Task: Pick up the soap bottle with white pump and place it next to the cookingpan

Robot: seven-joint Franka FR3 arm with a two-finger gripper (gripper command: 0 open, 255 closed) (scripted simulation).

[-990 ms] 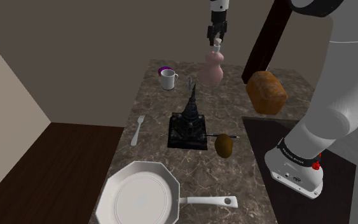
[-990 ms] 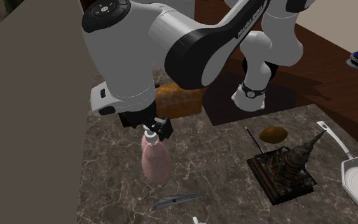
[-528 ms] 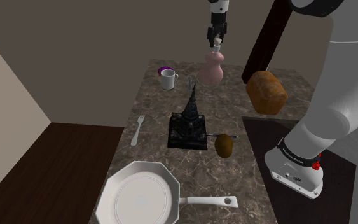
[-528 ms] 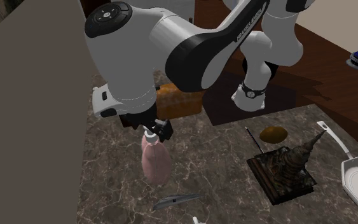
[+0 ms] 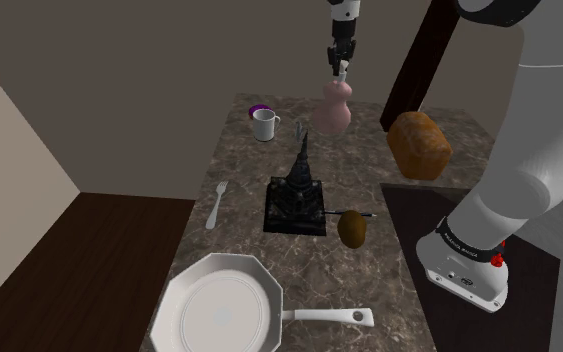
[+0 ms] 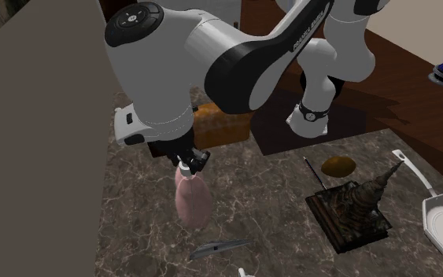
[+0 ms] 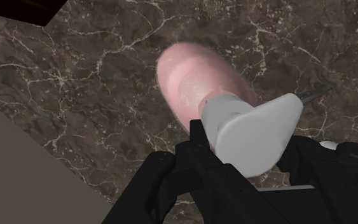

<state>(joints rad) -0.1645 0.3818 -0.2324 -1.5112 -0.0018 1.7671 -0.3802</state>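
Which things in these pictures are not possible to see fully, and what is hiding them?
1. Second exterior view: the pan is cut off by the right edge, and the arm hides most of the bread loaf.
2. Shoulder view: the white mug covers a purple thing; it cannot be identified.
3. Wrist view: the soap bottle hides its own base, and its white pump covers its neck.

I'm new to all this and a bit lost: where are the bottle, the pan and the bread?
bottle [image 5: 333, 113]: shoulder view, its pink belly.
pan [image 5: 219, 308]: shoulder view, its white inner floor.
bread [image 5: 418, 146]: shoulder view, its brown side.
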